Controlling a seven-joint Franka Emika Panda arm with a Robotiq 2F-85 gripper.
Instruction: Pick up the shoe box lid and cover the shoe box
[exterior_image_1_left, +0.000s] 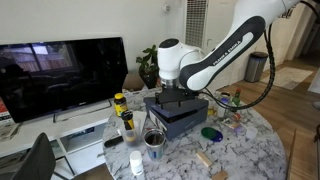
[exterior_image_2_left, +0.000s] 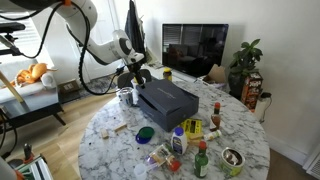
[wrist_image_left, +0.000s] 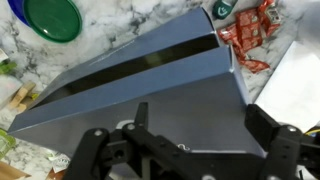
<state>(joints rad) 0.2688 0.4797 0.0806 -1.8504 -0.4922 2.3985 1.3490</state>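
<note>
The dark blue-grey shoe box (exterior_image_1_left: 187, 123) (exterior_image_2_left: 172, 110) stands in the middle of the round marble table (exterior_image_1_left: 245, 150) (exterior_image_2_left: 120, 120). The shoe box lid (exterior_image_1_left: 170, 103) (exterior_image_2_left: 163, 92) (wrist_image_left: 190, 90) sits tilted on top of it. In the wrist view a dark strip runs along one long side of the lid, and that side does not sit flush. My gripper (exterior_image_1_left: 178, 92) (exterior_image_2_left: 137, 80) (wrist_image_left: 203, 115) hangs just above one end of the lid. Its jaws stand open, one finger (wrist_image_left: 140, 112) over the lid's face and the other past its edge. Nothing is held.
Bottles (exterior_image_1_left: 122, 105) (exterior_image_2_left: 190, 135) and a metal cup (exterior_image_1_left: 153, 140) crowd the table near the box. A green dish (wrist_image_left: 52, 18) (exterior_image_2_left: 146, 132) and a red wrapper (wrist_image_left: 245, 30) lie close to it. A TV (exterior_image_1_left: 60, 75) (exterior_image_2_left: 195, 45) stands behind the table.
</note>
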